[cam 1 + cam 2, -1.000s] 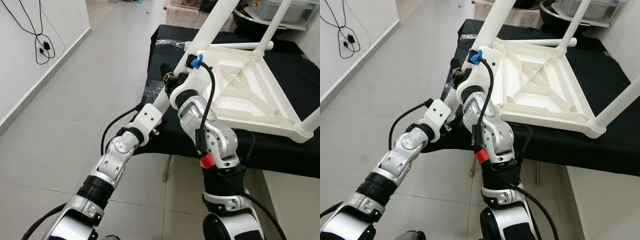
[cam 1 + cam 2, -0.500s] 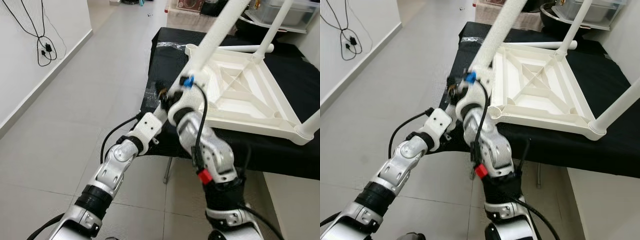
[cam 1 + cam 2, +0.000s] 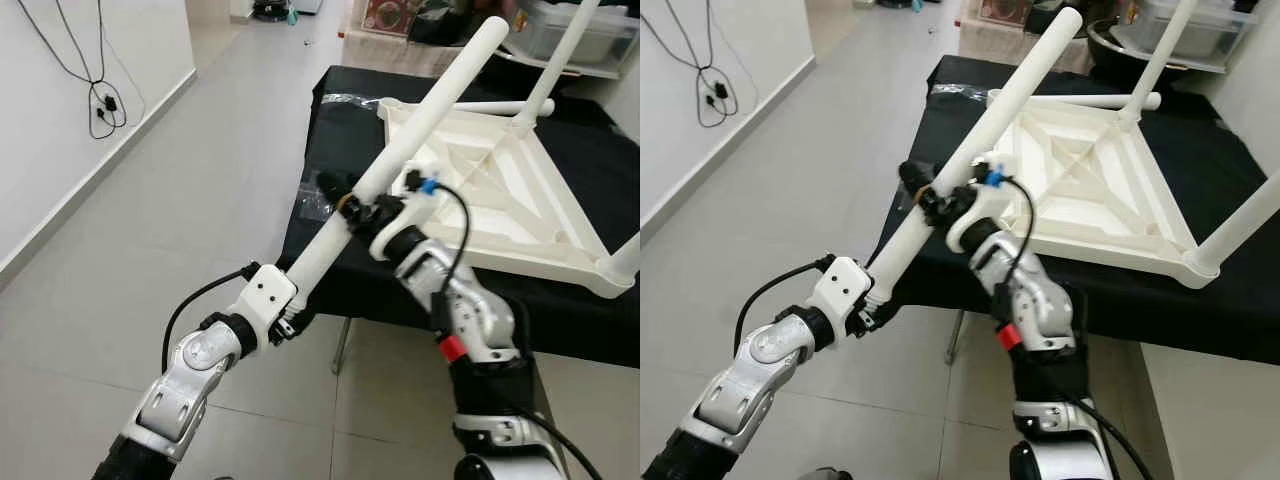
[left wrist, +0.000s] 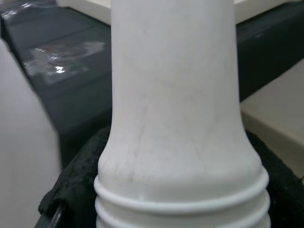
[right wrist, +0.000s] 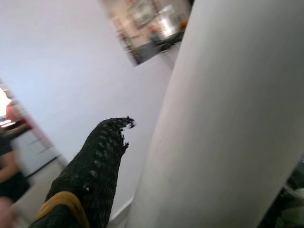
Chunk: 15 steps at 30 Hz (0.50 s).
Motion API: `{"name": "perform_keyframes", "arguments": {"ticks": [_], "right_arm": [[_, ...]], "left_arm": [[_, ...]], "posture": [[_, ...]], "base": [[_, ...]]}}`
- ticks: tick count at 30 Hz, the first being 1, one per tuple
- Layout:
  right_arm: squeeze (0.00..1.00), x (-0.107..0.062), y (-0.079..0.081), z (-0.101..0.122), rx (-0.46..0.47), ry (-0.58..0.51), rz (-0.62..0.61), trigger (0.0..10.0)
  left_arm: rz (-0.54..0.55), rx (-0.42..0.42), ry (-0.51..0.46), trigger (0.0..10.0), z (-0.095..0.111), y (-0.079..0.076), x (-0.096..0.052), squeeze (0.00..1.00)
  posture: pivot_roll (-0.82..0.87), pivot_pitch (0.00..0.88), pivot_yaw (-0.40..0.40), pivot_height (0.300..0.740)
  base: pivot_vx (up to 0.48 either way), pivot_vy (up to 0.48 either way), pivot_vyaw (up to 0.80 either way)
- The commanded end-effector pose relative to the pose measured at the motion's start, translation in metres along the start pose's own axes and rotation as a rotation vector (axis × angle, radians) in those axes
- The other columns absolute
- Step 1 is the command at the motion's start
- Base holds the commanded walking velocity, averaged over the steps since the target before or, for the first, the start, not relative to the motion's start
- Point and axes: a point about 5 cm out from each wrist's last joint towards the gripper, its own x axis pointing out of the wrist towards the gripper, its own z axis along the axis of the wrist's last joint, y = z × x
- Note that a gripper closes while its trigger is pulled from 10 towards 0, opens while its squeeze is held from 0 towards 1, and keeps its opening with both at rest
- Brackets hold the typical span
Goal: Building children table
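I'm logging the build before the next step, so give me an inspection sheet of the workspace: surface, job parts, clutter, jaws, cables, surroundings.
Surface: black-covered table, near edge facing the robot.
Job's things: white table top lies upside down on the cover; two legs stand up from its far and right corners; one loose leg is held slanted off the near-left corner; another leg lies flat behind the top.
Clutter: clear plastic wrap on the cover's left edge; bins and a bowl behind the table.
Grippers: left gripper shut on the loose leg's ribbed lower end; right gripper open around it higher up.
Cables: black cord hanging on the left wall.
Surroundings: grey tiled floor, white wall.
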Motion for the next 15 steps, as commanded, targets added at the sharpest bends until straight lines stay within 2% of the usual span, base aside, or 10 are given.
{"name": "perform_keyframes", "arguments": {"ticks": [1,3,7,10,11,12,13,15], "right_arm": [[0.00,0.000,0.007,0.002,0.057,0.023,0.136,10.0],[0.00,-0.001,0.007,0.002,0.066,0.031,0.158,10.0],[0.00,-0.014,0.020,-0.003,0.175,0.120,0.415,10.0],[0.00,-0.017,0.023,-0.006,0.191,0.150,0.481,10.0],[0.00,-0.017,0.023,-0.006,0.191,0.150,0.481,10.0],[0.00,-0.019,0.024,-0.009,0.191,0.169,0.517,10.0],[0.00,-0.019,0.024,-0.009,0.191,0.169,0.517,10.0],[0.00,-0.022,0.023,-0.012,0.193,0.195,0.549,10.0]], "left_arm": [[-0.110,-0.035,-0.024,10.0,0.008,-0.014,-0.004,0.00],[-0.115,-0.046,-0.023,10.0,0.008,-0.014,-0.006,0.00],[-0.187,-0.144,0.002,10.0,0.007,-0.026,-0.024,0.00],[-0.215,-0.250,0.015,10.0,0.006,-0.032,-0.032,0.00],[-0.215,-0.250,0.015,10.0,0.006,-0.032,-0.032,0.00],[-0.242,-0.311,0.021,10.0,0.006,-0.037,-0.037,0.00],[-0.242,-0.311,0.021,10.0,0.006,-0.037,-0.037,0.00],[-0.260,-0.381,0.036,10.0,0.006,-0.041,-0.042,0.00]], "posture": [[0.12,0.064,-0.078,0.740],[0.12,0.064,-0.078,0.740],[0.13,0.058,-0.077,0.740],[0.13,0.056,-0.075,0.740],[0.13,0.056,-0.075,0.740],[0.13,0.054,-0.073,0.740],[0.13,0.054,-0.073,0.740],[0.13,0.052,-0.073,0.740]], "base": [[0.000,0.000,0.00],[0.000,0.000,0.00],[0.000,0.000,0.00],[0.000,0.000,0.00],[0.000,0.000,0.00],[0.000,0.000,0.00],[0.000,0.000,0.00],[0.000,0.000,0.00]]}}
